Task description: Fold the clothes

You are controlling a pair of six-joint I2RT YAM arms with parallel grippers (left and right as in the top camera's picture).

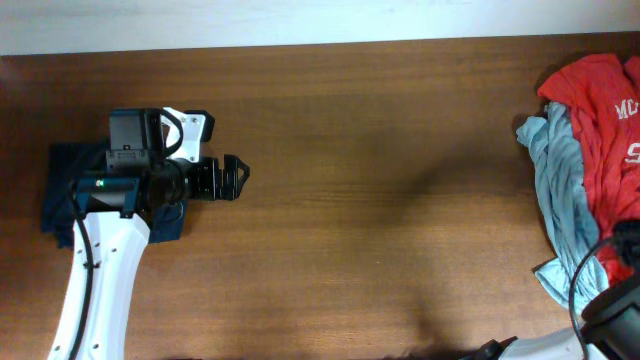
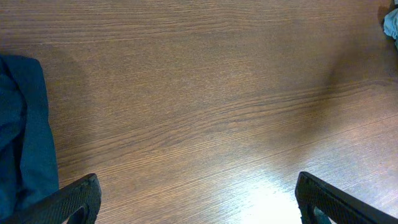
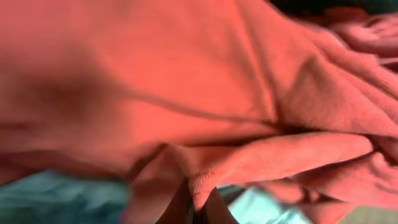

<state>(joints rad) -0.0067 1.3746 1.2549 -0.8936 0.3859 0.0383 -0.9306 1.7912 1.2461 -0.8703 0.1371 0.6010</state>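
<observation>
— Handling, by your guess?
— Soft, light, floppy; best pinched at a hem. Right gripper (image 3: 199,216) was closed on a fold of the red shirt (image 3: 186,93), heaped on the grey-blue shirt (image 1: 560,190) at the table's (image 1: 380,150) right edge. Left gripper (image 2: 196,186) gaped wide beside the navy shirt (image 2: 22,137).

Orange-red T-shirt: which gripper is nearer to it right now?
Right. The right gripper is shut in folds of the orange-red T-shirt; the left gripper hangs open far across the table, beside the navy shirt.
</observation>
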